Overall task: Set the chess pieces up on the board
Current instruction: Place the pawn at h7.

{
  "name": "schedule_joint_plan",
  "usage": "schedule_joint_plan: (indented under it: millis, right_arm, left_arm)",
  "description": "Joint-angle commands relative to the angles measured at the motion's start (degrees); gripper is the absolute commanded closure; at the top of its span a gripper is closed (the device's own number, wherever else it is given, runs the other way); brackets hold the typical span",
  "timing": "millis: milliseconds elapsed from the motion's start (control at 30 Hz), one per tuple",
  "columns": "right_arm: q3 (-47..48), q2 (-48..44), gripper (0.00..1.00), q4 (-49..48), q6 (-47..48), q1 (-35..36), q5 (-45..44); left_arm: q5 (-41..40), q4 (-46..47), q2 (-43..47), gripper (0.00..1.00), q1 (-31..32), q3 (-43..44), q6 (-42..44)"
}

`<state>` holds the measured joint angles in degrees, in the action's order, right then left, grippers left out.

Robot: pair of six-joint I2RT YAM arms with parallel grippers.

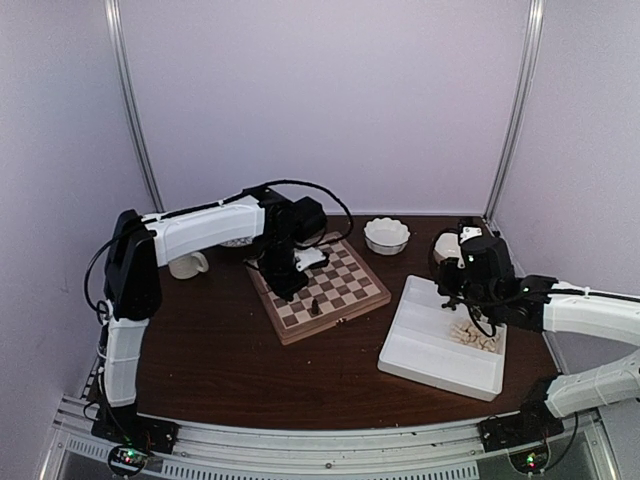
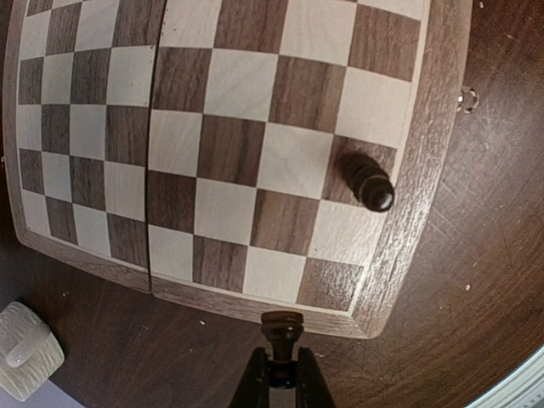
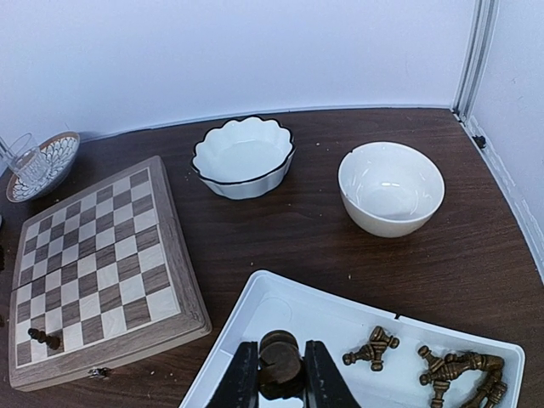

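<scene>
Chess pieces (image 3: 456,367): small turned wooden figures. Judged light, rigid and smooth, with narrow waists and rounded heads. They would likely roll if dropped and tip if set down off vertical. The best hold is judged to be across the body below the head, fingers square to the axis, leaving the base free to meet the square.

The left hand (image 2: 281,365) is closed tight on one dark piece (image 2: 281,325). In the wrist view the piece shows at the near border of the board (image 2: 387,280). It is held a few centimetres above the board; which end faces out cannot be told. A dark pawn (image 2: 367,181) stands upright ahead and to the right of this hand, in the edge row.

The right hand (image 3: 280,378) is clamped on a second dark, round-topped piece (image 3: 279,355) above the white tray (image 3: 255,314). Loose pieces lie on their sides in the tray, just right of this hand. The board lies ahead-left of it. A scalloped bowl (image 3: 242,157) and a plain white bowl (image 3: 391,189) stand farther ahead on the tabletop (image 3: 306,229).
</scene>
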<state>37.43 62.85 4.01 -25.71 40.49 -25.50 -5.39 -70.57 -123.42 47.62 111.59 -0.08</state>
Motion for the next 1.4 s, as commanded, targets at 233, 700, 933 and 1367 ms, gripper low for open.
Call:
schedule_joint_plan:
  millis: [233, 700, 933, 1367]
  right_arm:
    - [-1.37, 0.79, 1.00, -2.11, 0.23, -0.24, -1.90]
    - [-0.95, 1.88, 1.00, -2.21, 0.40, -0.24, -1.87]
    - [-1.08, 1.22, 1.00, -2.17, 0.40, -0.24, -2.17]
    - [-1.13, 1.31, 1.00, -2.24, 0.39, -0.24, -2.18]
  left_arm:
    - [-4.31, -16.94, -10.90, 1.00, -1.53, 12.36, 3.67]
    - [-2.99, -15.87, -12.42, 1.00, -1.82, 13.55, 5.18]
    - [-1.05, -16.66, -15.12, 1.00, -1.82, 17.73, 5.05]
    - [-0.92, -18.29, -16.33, 0.74, -1.82, 19.75, 4.35]
